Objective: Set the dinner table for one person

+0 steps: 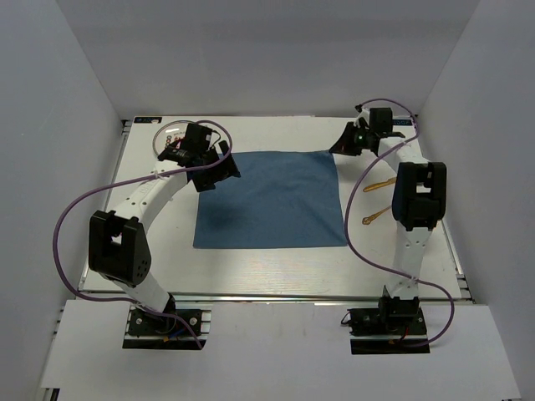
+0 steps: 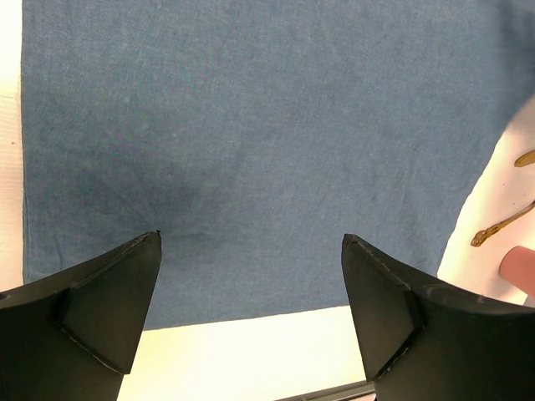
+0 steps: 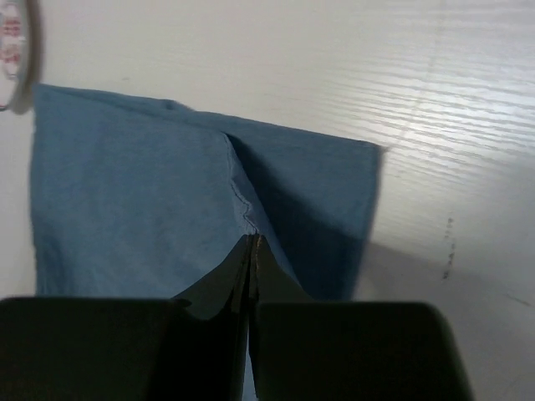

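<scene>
Bases of both arms sit bolted at the near edge of the white table (image 1: 251, 271), which fills the view between grey walls and carries everything else. Blue cloth (image 1: 272, 200) lies roughly at the table's centre, mostly flat, its near edge parallel to the near rail. Right of the cloth, on bare tabletop beneath the right arm, lie two slim gold utensils (image 1: 379, 185), one behind the other, both angled and clear of the fabric; exact type cannot be told. Further back, left gripper (image 1: 216, 171) hangs over the cloth's far left corner with fingers spread wide and nothing between them; its wrist view shows mostly fabric and a strip of table below. At the far right corner, right gripper (image 1: 344, 142) has its fingers pressed together on the cloth, a pinched ridge of fabric rising into the tips in the wrist view. Plate (image 3: 10, 50) sits at far left, just beyond the cloth, largely hidden by the left arm.
</scene>
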